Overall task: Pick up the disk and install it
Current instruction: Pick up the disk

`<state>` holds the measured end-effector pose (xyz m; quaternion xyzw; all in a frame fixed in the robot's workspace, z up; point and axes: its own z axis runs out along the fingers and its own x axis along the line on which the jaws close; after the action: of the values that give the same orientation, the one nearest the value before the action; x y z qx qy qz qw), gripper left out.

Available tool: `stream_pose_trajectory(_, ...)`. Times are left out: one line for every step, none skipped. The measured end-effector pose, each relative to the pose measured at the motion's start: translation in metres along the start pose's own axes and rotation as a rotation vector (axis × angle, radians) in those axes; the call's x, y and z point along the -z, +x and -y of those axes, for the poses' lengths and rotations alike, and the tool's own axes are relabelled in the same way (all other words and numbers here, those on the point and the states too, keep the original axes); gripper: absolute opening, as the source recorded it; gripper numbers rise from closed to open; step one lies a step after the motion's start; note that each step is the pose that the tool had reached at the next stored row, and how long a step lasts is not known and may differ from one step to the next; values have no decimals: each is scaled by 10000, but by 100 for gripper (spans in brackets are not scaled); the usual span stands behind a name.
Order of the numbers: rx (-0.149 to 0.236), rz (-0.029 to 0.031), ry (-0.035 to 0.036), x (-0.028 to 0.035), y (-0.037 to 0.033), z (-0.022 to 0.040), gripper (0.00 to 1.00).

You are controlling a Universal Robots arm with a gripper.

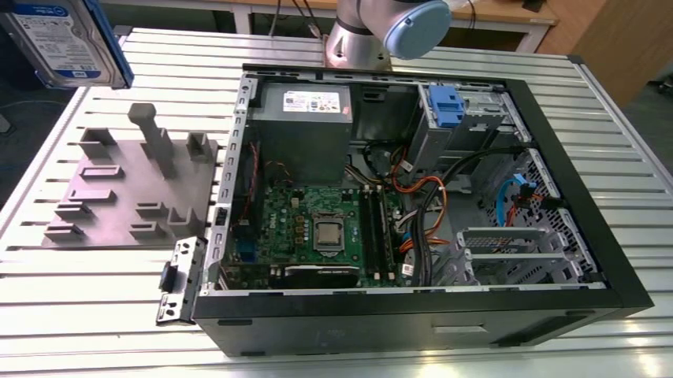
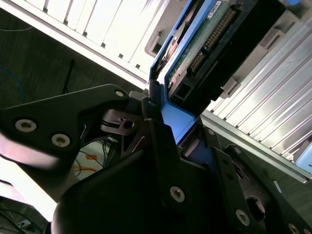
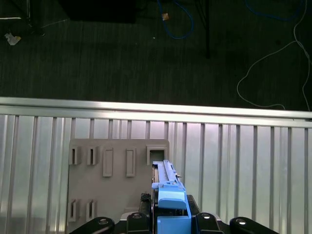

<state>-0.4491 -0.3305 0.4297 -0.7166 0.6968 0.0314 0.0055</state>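
Above the grey slotted plastic fixture plate (image 3: 117, 185), the black claw (image 3: 170, 220) was clamped on the flat silver metal disk (image 1: 61, 39) in its blue plastic carrier, seemingly well clear of it.

We see the ribbed metal table (image 1: 84, 315) carrying a grey slotted holder (image 1: 116, 189) just beside an open computer case (image 1: 421, 315).

Your disk (image 1: 58, 39) is smooth silver metal framed in glossy blue plastic. The table (image 1: 615, 150) is ribbed bare metal, the grey block (image 1: 116, 187) matt plastic.
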Motion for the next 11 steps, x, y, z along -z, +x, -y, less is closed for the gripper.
stream_pose_trajectory(0, -1, -1, 6, 0, 0, 37)
stream_pose_trajectory(0, 0, 0, 12, -1, 0, 37)
stream_pose_trajectory(0, 0, 0, 17, -1, -1, 37)
stream_pose_trajectory(0, 0, 0, 22, -1, -1, 37)
stream_pose_trajectory(0, 0, 0, 26, -1, -1, 37)
stream_pose_trajectory(0, 0, 0, 30, -2, -1, 37)
stream_pose_trajectory(0, 0, 0, 33, -2, -1, 37)
stream_pose_trajectory(0, 0, 1, 35, -2, -1, 37)
stream_pose_trajectory(0, 0, 0, 38, -2, -1, 37)
stream_pose_trajectory(0, 0, 0, 39, -2, -1, 37)
stream_pose_trajectory(0, 0, 0, 39, -2, -1, 37)
